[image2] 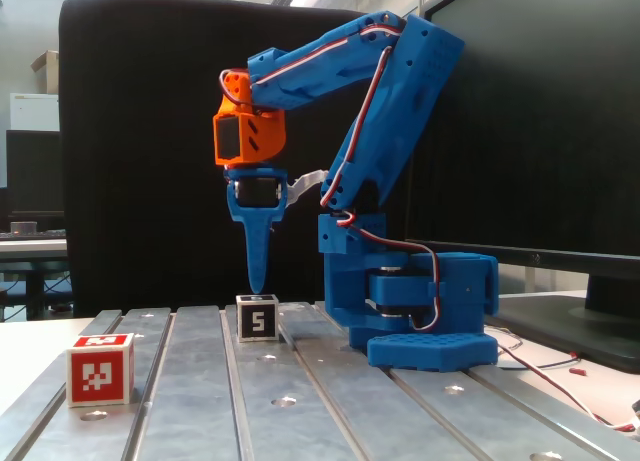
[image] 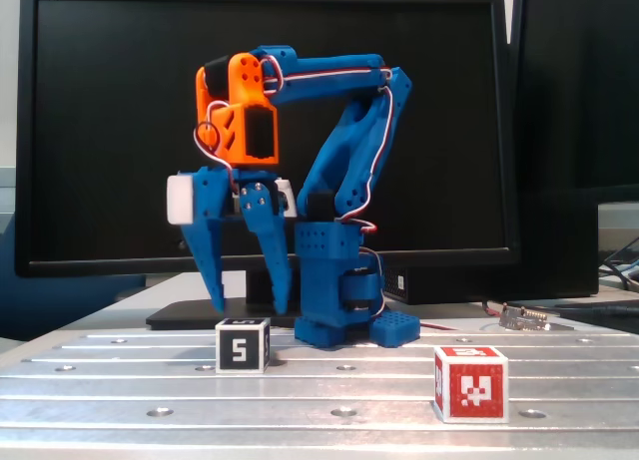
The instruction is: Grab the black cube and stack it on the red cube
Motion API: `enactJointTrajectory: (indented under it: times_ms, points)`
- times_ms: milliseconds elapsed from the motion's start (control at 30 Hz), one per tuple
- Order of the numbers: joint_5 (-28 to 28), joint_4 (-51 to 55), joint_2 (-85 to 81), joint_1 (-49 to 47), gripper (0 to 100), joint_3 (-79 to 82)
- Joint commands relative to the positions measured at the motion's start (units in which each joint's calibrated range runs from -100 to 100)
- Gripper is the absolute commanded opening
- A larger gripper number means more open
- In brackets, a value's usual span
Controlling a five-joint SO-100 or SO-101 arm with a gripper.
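Two blue fingers [image: 209,260] make up my jaws, and they stand spread wide apart, pointing down with nothing between them. In a fixed view my gripper [image: 248,307] hangs just above the black cube [image: 243,345]; seen edge-on in a fixed view, the tips [image2: 258,281] end a little over the same cube [image2: 257,317], not touching it. The cube sits on the metal table [image: 339,390], its white "5" facing both cameras, close beside my blue base [image2: 425,316]. The red cube [image: 470,383] rests well apart from it, nearer the table's front edge, on the slotted surface [image2: 200,401] with its patterned face [image2: 100,369] showing.
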Motion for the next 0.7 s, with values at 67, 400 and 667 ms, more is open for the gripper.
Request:
enactJointTrajectory:
  times_ms: [67, 400, 667]
  points:
    - [0.3, -1.2, -0.9, 0.4, 23, 1.3]
    - [0.3, -4.0, -0.7, 0.3, 23, 2.0]
    - [0.3, -7.8, -0.8, 0.4, 23, 5.9]
